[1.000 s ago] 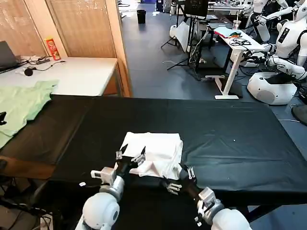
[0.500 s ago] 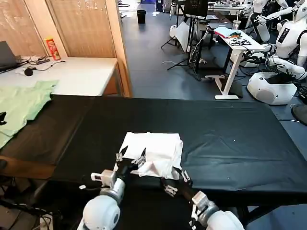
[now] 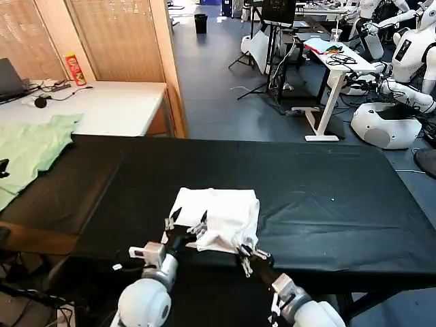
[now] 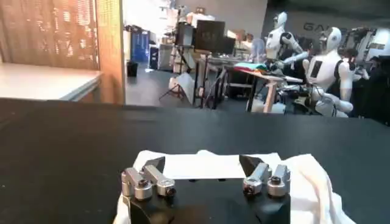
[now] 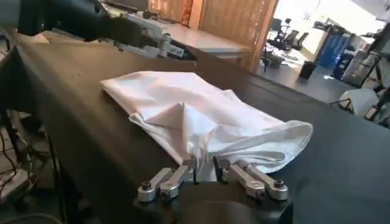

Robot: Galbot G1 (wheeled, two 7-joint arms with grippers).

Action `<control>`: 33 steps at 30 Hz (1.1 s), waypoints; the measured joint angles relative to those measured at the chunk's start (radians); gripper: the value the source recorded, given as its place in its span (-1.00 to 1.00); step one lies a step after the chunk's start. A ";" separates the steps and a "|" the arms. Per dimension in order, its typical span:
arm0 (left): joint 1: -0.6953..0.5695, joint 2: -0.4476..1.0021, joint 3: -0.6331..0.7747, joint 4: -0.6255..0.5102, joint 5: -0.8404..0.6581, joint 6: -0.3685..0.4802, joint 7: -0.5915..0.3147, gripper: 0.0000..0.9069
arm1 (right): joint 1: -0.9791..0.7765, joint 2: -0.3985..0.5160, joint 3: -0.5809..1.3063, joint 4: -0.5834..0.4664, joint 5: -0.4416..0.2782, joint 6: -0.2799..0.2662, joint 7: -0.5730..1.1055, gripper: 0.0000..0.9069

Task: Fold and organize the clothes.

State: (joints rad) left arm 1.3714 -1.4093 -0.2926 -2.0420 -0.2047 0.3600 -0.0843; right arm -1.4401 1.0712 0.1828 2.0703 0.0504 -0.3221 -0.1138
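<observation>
Your white T-shirt (image 3: 218, 219) lay folded into a loose, rumpled rectangle near the front edge of the black table (image 3: 327, 197). Your left gripper (image 3: 185, 221) hovered at the bundle's near left corner, fingers spread wide and empty. Your right gripper (image 3: 248, 257) sat at the near right corner, fingers narrowed onto a pinch of its hem. The main folds looked done; one bulging, untidy corner remained, so squaring up and placing the shirt were probably what was left.

My right claw (image 5: 206, 170) pinches a T-shirt (image 5: 201, 122) edge I cannot see past, and my left claw (image 4: 204, 167) hides its near hem.
</observation>
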 joint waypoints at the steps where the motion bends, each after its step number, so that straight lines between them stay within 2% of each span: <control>1: -0.001 0.000 0.000 0.000 0.000 0.000 0.000 0.94 | -0.006 -0.004 0.007 0.008 0.021 -0.017 0.004 -0.68; 5: -0.011 0.009 -0.007 0.003 -0.006 0.000 0.000 0.94 | -0.042 -0.023 0.048 0.054 0.117 -0.098 0.047 -0.68; 6: -0.014 0.011 -0.010 0.007 -0.009 0.000 0.000 0.94 | -0.052 -0.025 0.059 0.064 0.134 -0.117 0.061 -0.59; 7: -0.018 0.015 -0.014 0.012 -0.013 0.001 0.000 0.94 | -0.059 -0.025 0.067 0.072 0.147 -0.128 0.069 -0.23; 8: -0.021 0.017 -0.015 0.015 -0.018 0.001 0.000 0.94 | -0.066 -0.025 0.072 0.080 0.161 -0.138 0.078 0.94; 12: -0.038 0.020 -0.029 0.031 -0.053 0.003 0.002 0.94 | -0.093 -0.010 0.085 0.105 0.180 -0.142 0.088 0.94; 23: -0.082 0.006 -0.111 0.098 -0.264 0.005 0.009 0.94 | -0.161 0.046 0.162 0.181 0.258 -0.088 0.127 0.94; 33: -0.087 0.005 -0.168 0.168 -0.477 -0.004 0.005 0.94 | -0.177 0.064 0.204 0.237 0.274 -0.077 0.138 0.94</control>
State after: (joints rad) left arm 1.2845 -1.4047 -0.4602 -1.8738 -0.6821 0.3562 -0.0794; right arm -1.6173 1.1354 0.3867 2.3074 0.3244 -0.3990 0.0244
